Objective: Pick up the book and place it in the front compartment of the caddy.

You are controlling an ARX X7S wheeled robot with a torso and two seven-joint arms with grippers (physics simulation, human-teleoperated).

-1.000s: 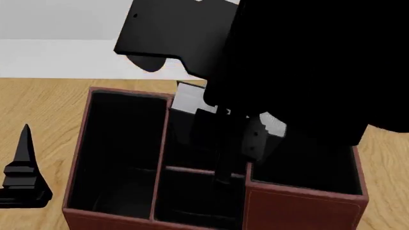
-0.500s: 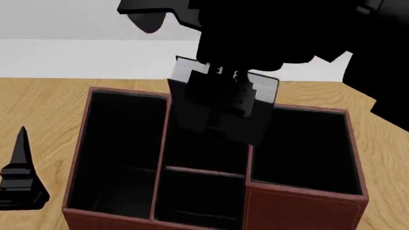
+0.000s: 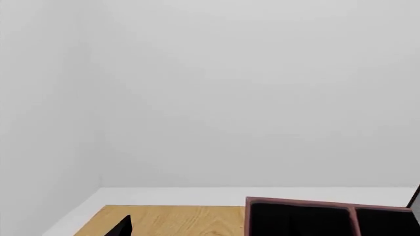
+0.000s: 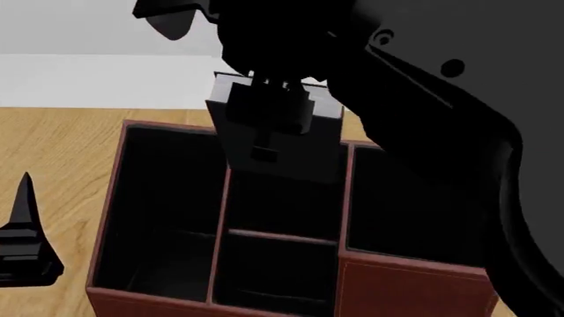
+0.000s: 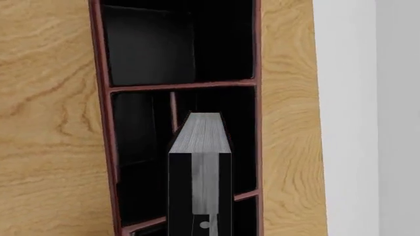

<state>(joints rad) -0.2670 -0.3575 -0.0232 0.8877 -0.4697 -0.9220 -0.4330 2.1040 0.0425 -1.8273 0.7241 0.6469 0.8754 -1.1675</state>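
Observation:
The caddy point(image 4: 158, 127) is a reddish-brown box with black cells on the wooden table. My right gripper point(image 4: 264, 135) is shut on the black book point(image 4: 316, 157) and holds it nearly upright above the middle column. The book's lower edge hangs over the front compartment point(image 4: 282, 208), the larger cell behind the low crossbar point(image 4: 277, 236). In the right wrist view the white page edges point(image 5: 200, 140) face the camera, with the caddy point(image 5: 98, 98) below. My left gripper point(image 4: 25, 244) sits empty on the table to the left of the caddy, jaws apart; one of its fingertips point(image 3: 121, 228) shows in the left wrist view.
The right arm point(image 4: 423, 119) fills the upper right of the head view and hides part of the caddy's right cell. A long undivided cell point(image 4: 163, 205) lies at the caddy's left. A white wall point(image 3: 229, 98) stands behind the table point(image 3: 177, 219).
My right gripper has carried the book left and back. The book now stands more upright. The left gripper has barely moved.

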